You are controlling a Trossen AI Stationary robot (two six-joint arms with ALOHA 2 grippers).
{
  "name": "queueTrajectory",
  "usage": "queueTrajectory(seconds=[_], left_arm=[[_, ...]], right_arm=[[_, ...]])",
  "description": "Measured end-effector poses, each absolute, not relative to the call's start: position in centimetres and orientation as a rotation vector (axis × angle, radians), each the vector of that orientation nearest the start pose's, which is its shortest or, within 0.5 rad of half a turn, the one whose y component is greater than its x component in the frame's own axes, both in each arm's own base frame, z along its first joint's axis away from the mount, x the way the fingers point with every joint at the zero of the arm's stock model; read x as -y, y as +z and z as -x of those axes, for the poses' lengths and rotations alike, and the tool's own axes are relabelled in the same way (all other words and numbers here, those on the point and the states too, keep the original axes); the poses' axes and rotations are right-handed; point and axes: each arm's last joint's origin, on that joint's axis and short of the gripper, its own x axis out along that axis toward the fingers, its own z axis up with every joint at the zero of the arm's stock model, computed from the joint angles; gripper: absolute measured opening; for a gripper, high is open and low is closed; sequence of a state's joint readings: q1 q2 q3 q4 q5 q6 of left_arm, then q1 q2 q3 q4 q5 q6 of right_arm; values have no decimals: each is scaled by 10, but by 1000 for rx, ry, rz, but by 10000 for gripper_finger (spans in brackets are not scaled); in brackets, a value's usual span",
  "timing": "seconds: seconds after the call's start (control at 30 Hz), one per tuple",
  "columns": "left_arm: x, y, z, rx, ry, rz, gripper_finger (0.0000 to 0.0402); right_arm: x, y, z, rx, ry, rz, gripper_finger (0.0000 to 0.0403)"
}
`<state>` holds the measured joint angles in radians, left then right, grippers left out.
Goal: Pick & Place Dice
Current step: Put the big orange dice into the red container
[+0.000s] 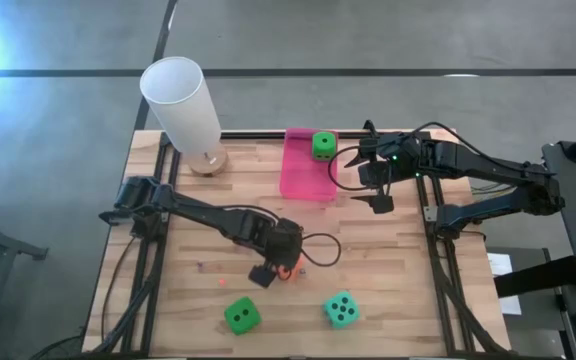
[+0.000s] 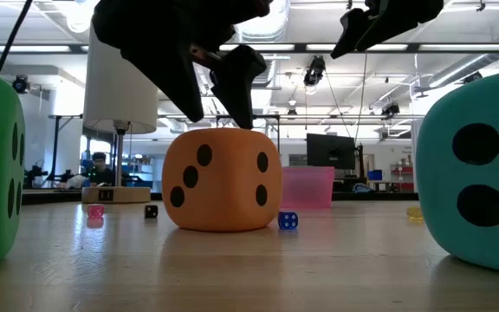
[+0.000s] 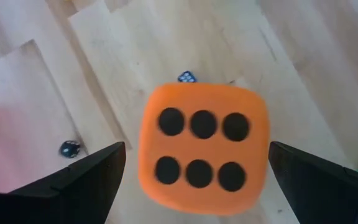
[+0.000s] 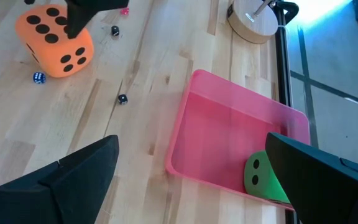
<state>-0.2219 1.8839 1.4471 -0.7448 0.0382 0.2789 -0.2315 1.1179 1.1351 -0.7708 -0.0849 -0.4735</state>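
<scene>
The orange-red die point(image 3: 201, 149) rests on the wooden table with its six-pip face up. My left gripper point(image 3: 196, 148) hangs open just above it, pointing steeply down, one finger on each side, touching nothing; the high view shows that gripper point(image 1: 280, 260) near the table's middle. A bright green die point(image 1: 242, 315) and a teal die point(image 1: 341, 310) sit by the near edge. A second green die point(image 1: 323, 145) lies in the pink tray point(image 1: 303, 175). My right gripper point(image 1: 370, 182) waits open high up, to the right of the tray.
A white lamp point(image 1: 183, 105) on a round wooden base stands at the far left. Tiny dice lie on the table: a blue one point(image 2: 288, 220), a black one point(image 2: 151, 211) and a pink one point(image 2: 95, 211). Black rails point(image 1: 433, 250) run along both table sides.
</scene>
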Motion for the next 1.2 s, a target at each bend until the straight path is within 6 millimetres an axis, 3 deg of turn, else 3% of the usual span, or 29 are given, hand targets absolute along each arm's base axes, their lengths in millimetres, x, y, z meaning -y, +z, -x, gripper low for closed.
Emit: queueTrajectory(seconds=[0.17, 1.2], left_arm=[[86, 207, -379, -1160, -401, -315, 399], [86, 206, -383, -1182, -388, -248, 400]], right_arm=[[48, 339, -214, -760, 39, 331, 400], [48, 339, -214, -760, 39, 331, 400]])
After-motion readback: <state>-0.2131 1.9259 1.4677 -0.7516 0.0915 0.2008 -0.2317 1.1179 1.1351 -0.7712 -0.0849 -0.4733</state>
